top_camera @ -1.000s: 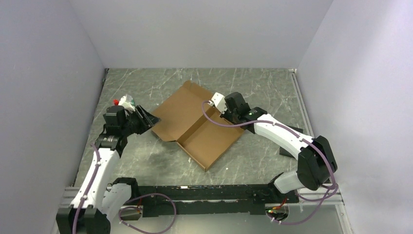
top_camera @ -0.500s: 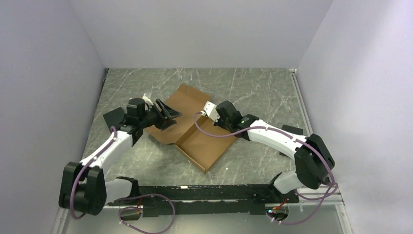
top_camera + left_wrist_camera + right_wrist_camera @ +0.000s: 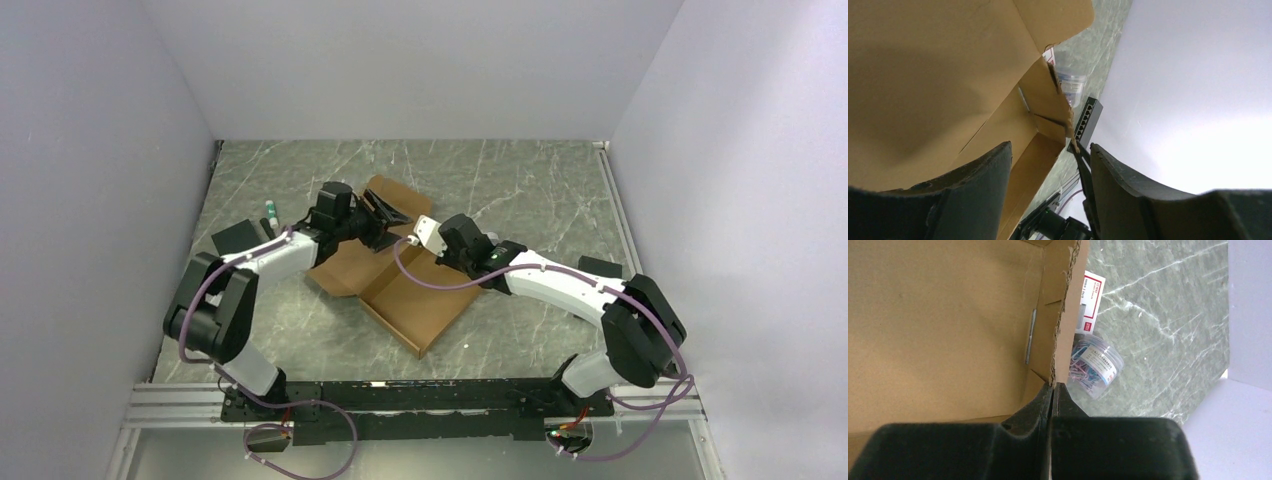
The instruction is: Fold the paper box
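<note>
- Find the paper box mid-table, slanting from far left to near right: near-right half a shallow tray with raised walls, far-left panel lying flatter.
- Note the left gripper over the far-left panel, fingers spread wide, nothing between them.
- Note the right gripper clenched tight, tips at the ragged edge of an upright side wall; cannot tell whether pinching cardboard or merely pressing on it.
- Probably raising and tucking a wall near the centre crease.
- Brace the right tips low against the wall to hold it upright.
- Set the left fingers around the flap close to its fold line, not the tip, then swing along the crease.
- Move slowly to avoid dragging the sheet, and mind the tub of paper clips just outside that wall.
</note>
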Available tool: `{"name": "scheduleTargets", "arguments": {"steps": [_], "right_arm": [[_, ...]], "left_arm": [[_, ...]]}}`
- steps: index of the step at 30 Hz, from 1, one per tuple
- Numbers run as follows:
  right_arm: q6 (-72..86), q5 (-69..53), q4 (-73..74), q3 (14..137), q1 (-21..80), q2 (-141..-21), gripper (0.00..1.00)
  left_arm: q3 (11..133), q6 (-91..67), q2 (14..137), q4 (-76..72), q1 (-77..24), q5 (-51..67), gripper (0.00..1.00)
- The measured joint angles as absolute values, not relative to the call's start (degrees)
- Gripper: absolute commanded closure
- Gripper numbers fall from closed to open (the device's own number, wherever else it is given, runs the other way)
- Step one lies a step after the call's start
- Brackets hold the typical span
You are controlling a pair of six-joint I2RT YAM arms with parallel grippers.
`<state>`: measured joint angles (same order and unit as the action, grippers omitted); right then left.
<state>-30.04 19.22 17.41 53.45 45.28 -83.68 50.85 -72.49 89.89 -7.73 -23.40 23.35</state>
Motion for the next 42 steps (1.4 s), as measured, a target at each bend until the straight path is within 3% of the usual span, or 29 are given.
{"name": "scheduleTargets", "arguments": {"steps": [19,22,26,27,32,37,42], "right_arm": [[-30.02,19.31,16.51,53.28,46.54,-85.21,1.0],[-30.0,19.29,16.47,53.28,46.7,-85.25,1.0],[-30.0,19.25,16.47,53.28,46.72,-85.3,1.0],[-29.98,19.27,16.47,53.28,46.72,-85.3,0.99],[-29.63,18.79,16.6,53.28,46.76,-85.32,0.75],[-28.62,14.24,17.47,53.28,46.59,-84.25,0.38],[-25.76,-0.82,22.5,54.19,40.25,-79.44,0.29]], "left_arm": [[61.8,-78.94,105.14,-10.31,-29.21,21.12,0.58],[62.59,-79.13,106.15,-10.5,-29.69,21.17,0.71],[63.07,-79.42,107.24,-10.9,-29.95,21.41,0.98],[63.13,-79.22,107.5,-10.92,-29.98,21.52,1.0],[63.4,-78.41,107.87,-10.74,-29.98,21.69,1.0],[64.1,-75.55,108.29,-8.88,-30.06,21.65,1.0],[64.45,-71.4,108.4,-6.79,-30.09,21.26,1.0]]}}
